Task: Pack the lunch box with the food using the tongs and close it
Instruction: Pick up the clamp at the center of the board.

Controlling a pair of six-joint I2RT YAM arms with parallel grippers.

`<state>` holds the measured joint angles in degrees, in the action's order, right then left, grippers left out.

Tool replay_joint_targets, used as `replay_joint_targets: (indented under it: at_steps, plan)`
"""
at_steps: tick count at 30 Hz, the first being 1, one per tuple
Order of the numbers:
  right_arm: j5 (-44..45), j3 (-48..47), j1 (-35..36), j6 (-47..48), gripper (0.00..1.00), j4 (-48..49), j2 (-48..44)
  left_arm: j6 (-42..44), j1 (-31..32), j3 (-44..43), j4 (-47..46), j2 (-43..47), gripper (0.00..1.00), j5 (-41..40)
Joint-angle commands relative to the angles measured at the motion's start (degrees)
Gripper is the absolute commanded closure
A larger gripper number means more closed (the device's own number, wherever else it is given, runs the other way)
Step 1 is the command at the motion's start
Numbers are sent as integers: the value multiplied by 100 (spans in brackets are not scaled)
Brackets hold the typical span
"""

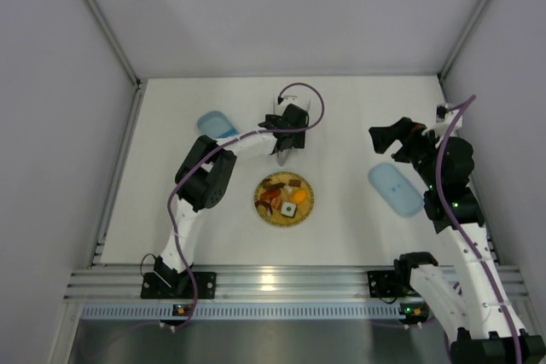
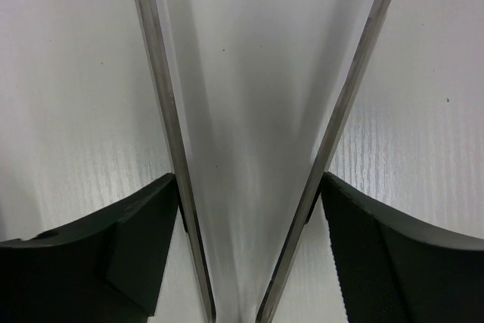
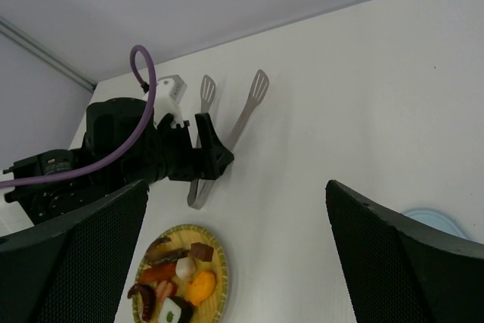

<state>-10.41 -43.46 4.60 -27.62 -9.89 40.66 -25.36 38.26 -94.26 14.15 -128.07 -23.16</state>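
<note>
The silver tongs (image 2: 170, 111) lie on the white table behind the plate, their two arms running in a narrow V between my left gripper's (image 2: 249, 179) fingers (image 2: 136, 232). Both pads touch the outer sides of the arms. From above, the left gripper (image 1: 284, 147) sits over the tongs (image 1: 281, 158). The right wrist view shows the tongs (image 3: 242, 115) with their slotted ends spread apart. The food (image 1: 286, 196) is heaped on a round yellow woven plate (image 1: 304, 210). The light-blue lunch box (image 1: 216, 124) stands at the back left, its flat lid (image 1: 395, 189) at the right. My right gripper (image 1: 388, 138) hovers open and holds nothing.
The plate with food (image 3: 181, 281) shows between my right gripper's (image 3: 236, 187) wide fingers, and an edge of the lid (image 3: 435, 221) at the right. Grey walls close the table at the back and sides. A metal rail runs along the near edge.
</note>
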Motion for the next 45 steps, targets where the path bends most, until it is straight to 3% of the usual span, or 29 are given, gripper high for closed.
replay_joint_targets:
  at_steps: [1, 6, 16, 32, 38, 45]
  plan:
    - [4, 75, -91, 11, 1, 172, -59, 5, -12, -137, -88, -104, 21, 4]
    - [-13, 84, -91, -7, 1, 172, -67, 110, -12, -119, -62, -69, 45, -75]
    - [4, 66, -100, -16, 0, 154, -103, 392, -12, -101, -79, 633, 58, -189]
    - [-110, 66, -91, -95, 1, 198, -76, 462, 6, 170, 342, 1855, 57, -286]
    - [-101, 101, -91, -69, 0, 110, -146, 383, 85, 663, 632, 2655, 57, -67]
    - [-22, 136, -91, 55, 1, -136, -269, 181, 629, 1892, 975, 4016, 52, -101]
